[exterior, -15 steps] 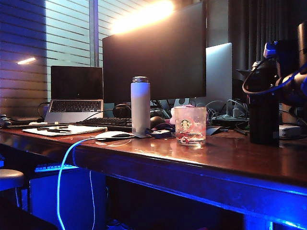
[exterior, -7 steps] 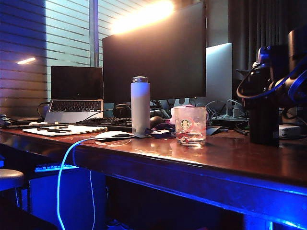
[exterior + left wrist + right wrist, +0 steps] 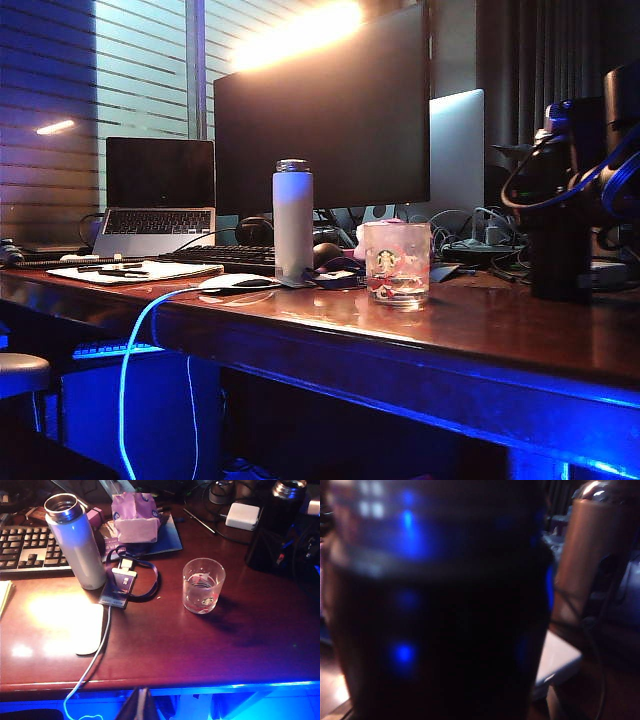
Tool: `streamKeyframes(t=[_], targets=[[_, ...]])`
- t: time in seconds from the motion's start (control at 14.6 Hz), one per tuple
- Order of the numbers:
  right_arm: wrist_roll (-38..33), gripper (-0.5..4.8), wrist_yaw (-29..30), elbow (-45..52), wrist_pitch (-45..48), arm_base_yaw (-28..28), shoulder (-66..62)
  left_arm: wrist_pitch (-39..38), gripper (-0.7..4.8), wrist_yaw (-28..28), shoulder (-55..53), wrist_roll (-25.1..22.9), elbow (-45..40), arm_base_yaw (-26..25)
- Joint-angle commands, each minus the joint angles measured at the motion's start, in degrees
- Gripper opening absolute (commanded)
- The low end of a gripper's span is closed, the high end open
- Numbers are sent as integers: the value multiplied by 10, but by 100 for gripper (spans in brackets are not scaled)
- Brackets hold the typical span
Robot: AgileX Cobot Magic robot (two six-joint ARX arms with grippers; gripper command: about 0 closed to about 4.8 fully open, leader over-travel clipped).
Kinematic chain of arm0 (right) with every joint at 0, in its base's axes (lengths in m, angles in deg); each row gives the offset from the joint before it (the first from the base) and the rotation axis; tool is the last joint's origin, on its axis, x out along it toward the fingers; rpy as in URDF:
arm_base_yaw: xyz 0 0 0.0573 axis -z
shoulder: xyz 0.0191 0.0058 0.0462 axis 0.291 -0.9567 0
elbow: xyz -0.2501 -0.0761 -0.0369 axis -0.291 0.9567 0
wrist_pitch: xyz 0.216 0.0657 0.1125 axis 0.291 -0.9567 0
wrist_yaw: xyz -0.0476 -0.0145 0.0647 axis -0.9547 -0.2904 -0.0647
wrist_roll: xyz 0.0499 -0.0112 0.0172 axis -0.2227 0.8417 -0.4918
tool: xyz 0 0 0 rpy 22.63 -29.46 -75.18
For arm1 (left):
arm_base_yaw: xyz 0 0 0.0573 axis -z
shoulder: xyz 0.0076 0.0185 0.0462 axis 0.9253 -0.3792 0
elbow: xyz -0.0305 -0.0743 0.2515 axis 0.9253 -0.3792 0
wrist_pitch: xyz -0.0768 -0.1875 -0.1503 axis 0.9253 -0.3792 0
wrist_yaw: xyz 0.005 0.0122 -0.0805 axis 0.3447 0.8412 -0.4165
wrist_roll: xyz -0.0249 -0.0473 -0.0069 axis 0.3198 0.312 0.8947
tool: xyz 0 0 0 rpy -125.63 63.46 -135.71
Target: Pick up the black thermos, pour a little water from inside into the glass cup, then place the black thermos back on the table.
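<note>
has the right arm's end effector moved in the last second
Yes. The right end effector has shifted rightward, away from the glass cup, around the black thermos.

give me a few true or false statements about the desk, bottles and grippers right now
1. The glass cup stands upright on the table. True.
2. The white bottle lies on its side. False: it stands upright beside the keyboard.
3. The black thermos stands at the right end of the table, with the right gripper up against it. True.
4. The left gripper is holding the glass cup. False: it hangs off the table's front edge, apart from the cup.
5. The glass cup is between the white bottle and the black thermos in the exterior view. True.
6. The white mouse sits on the keyboard. False: it rests on the table.
</note>
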Motion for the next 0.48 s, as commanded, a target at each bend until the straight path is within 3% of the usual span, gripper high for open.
streamKeyframes(t=[0.07,0.48], targets=[[7,479,9,-17,5,4,0,7,-2,-2,2,0,1,-1],[16,479,30,-59,-9,4,-32,7,-2,-2,2,0,1,-1]])
